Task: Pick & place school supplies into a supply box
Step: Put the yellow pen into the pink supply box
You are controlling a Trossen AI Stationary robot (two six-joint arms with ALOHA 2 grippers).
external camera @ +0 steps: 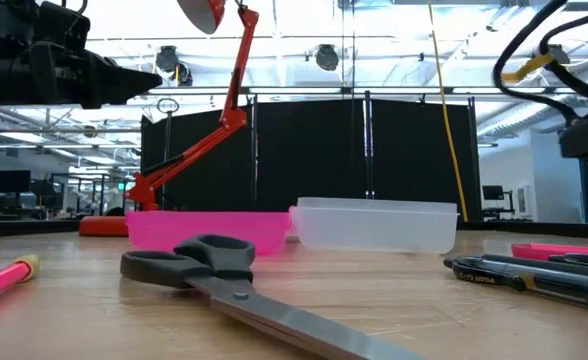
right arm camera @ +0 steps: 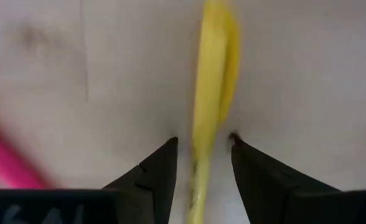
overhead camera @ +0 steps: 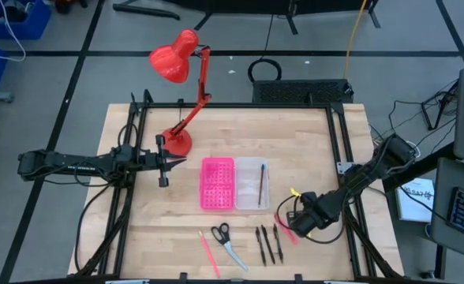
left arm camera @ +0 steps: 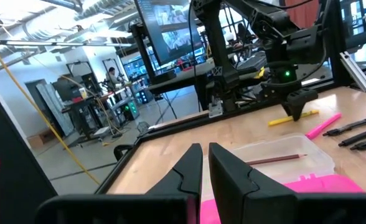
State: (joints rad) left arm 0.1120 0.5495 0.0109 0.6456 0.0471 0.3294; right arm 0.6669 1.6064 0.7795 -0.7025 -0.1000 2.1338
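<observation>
The supply box lies mid-table: its pink gridded half (overhead camera: 218,183) is joined to the clear tray (overhead camera: 252,186), and a dark pencil (overhead camera: 261,181) lies in the tray. My right gripper (overhead camera: 297,207) (right arm camera: 201,143) points down, open. Its fingers stand on either side of a yellow pen (right arm camera: 211,81) (overhead camera: 295,192) that lies flat on the table right of the tray. Near the front edge lie a pink pencil (overhead camera: 208,252), scissors (overhead camera: 226,241), three black pens (overhead camera: 267,243) and a pink pen (overhead camera: 286,229). My left gripper (overhead camera: 165,163) (left arm camera: 205,168) waits left of the box, shut and empty.
A red desk lamp (overhead camera: 181,102) stands on its base behind the box, its head hanging over the far edge. Black frame rails (overhead camera: 342,158) run along the table's left, right and far sides. Bare wood shows between the box and the front row of supplies.
</observation>
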